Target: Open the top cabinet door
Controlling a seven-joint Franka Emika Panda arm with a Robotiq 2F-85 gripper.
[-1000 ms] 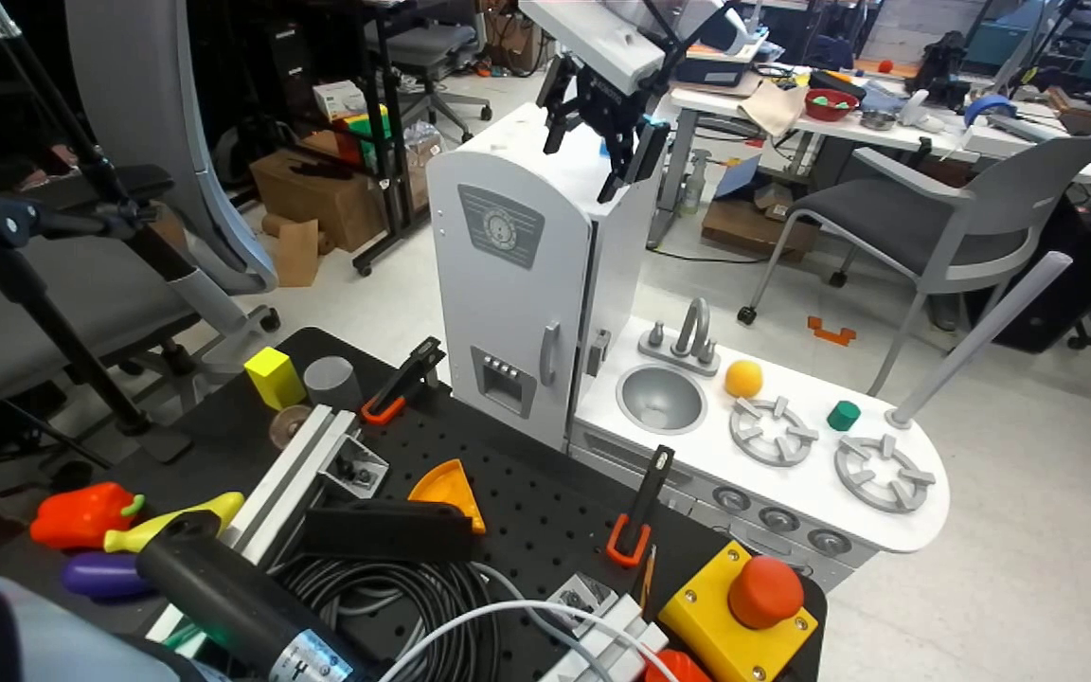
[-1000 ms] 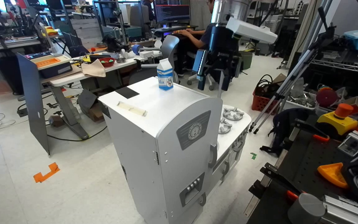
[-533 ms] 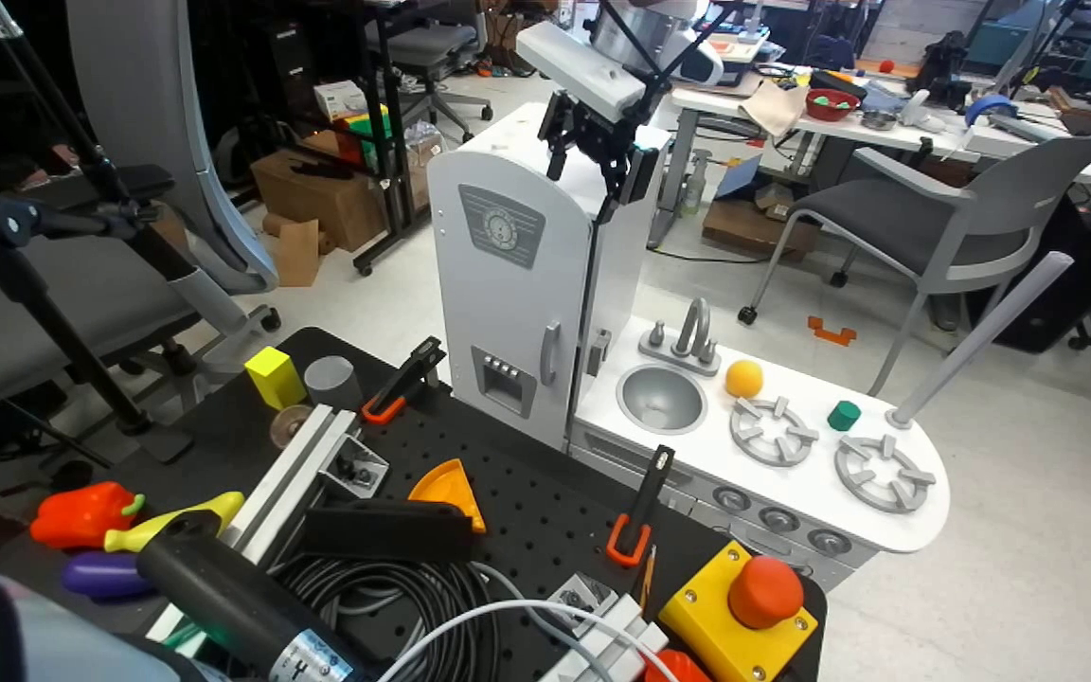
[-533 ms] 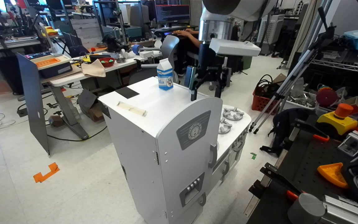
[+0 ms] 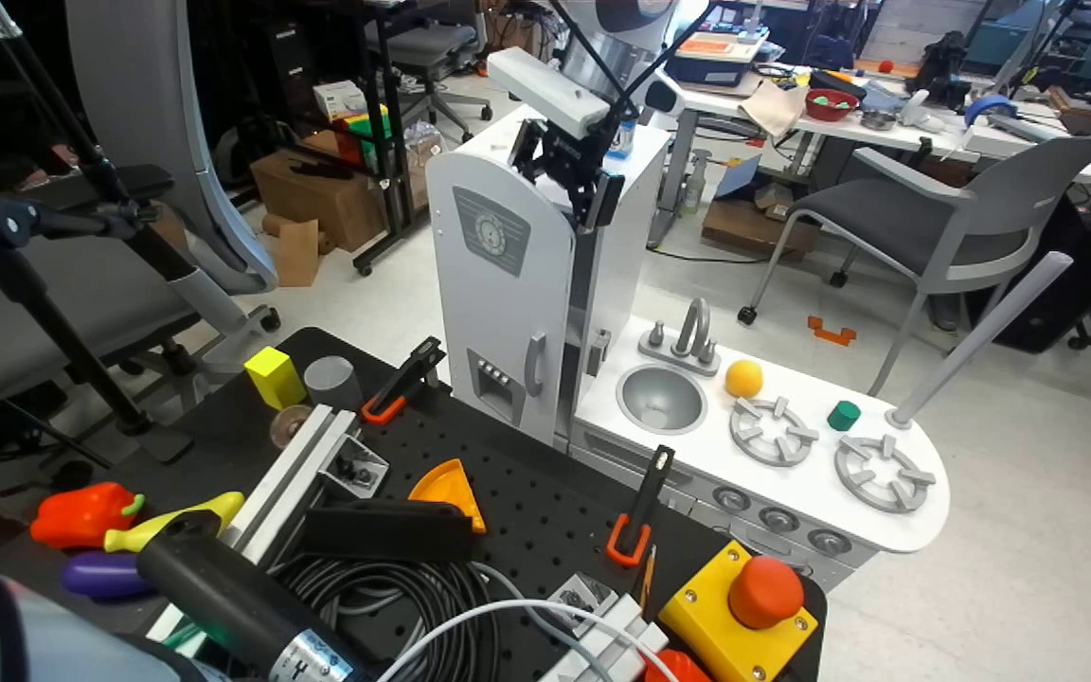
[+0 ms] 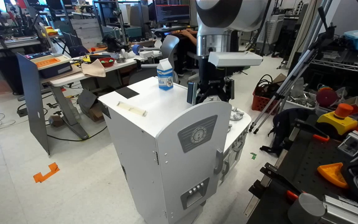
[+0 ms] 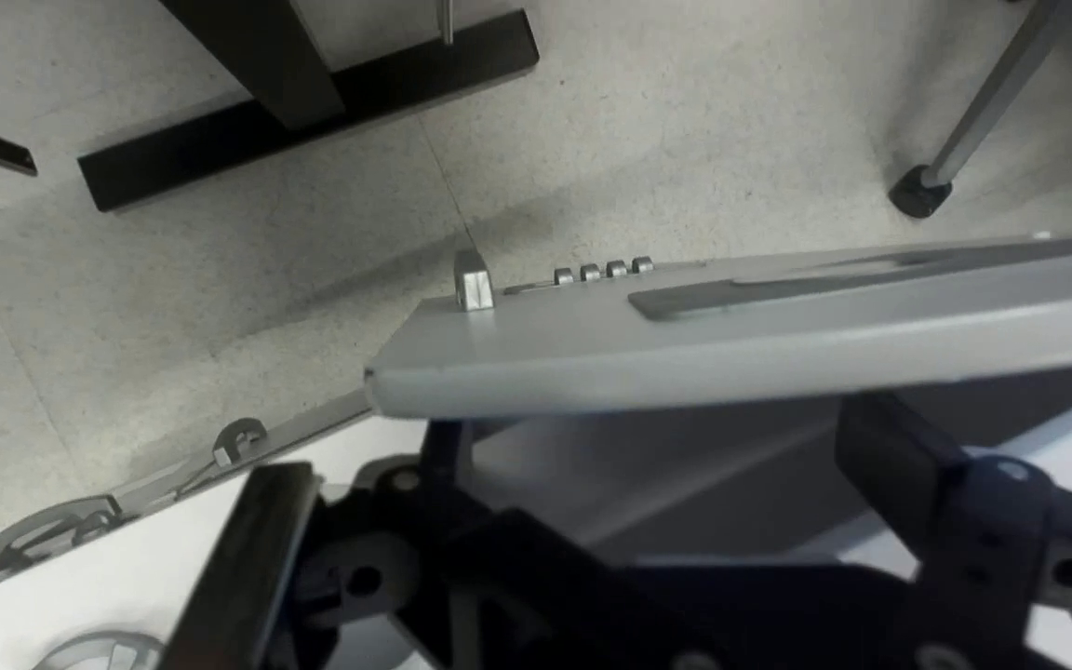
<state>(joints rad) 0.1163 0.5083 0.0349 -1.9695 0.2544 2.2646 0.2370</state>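
Wrist view: at far left, the white toy-kitchen counter [image 7: 127, 558] is seen. Next, the grey handle [image 7: 474, 281] is carried near the free edge of the top cabinet door [image 7: 731, 368], which is hung on the front of the tower [image 6: 138, 149] and is swung partly open. The handle could be grasped; alternatively, the free edge could be hooked from behind, where leverage is presumably greatest. Farther right, the gripper [image 7: 671, 428] is set on the door's inner side; its fingers [image 7: 899, 456] are spread apart, and nothing is seen clasped. Contact with the door cannot be confirmed, the tips being hidden. The door is judged stiff, light and smooth enough to slip from a pinch, so that a steady push is favoured. At far right, the hinged side is cut off; a hinge [image 6: 156, 157] is shown in an exterior view. Compared with half a second earlier, the thin slit beside the door is widened into a plain gap [image 5: 583, 270] in an exterior view; the gripper is shifted with the free edge, while the milk carton [image 6: 165, 76] is unmoved.
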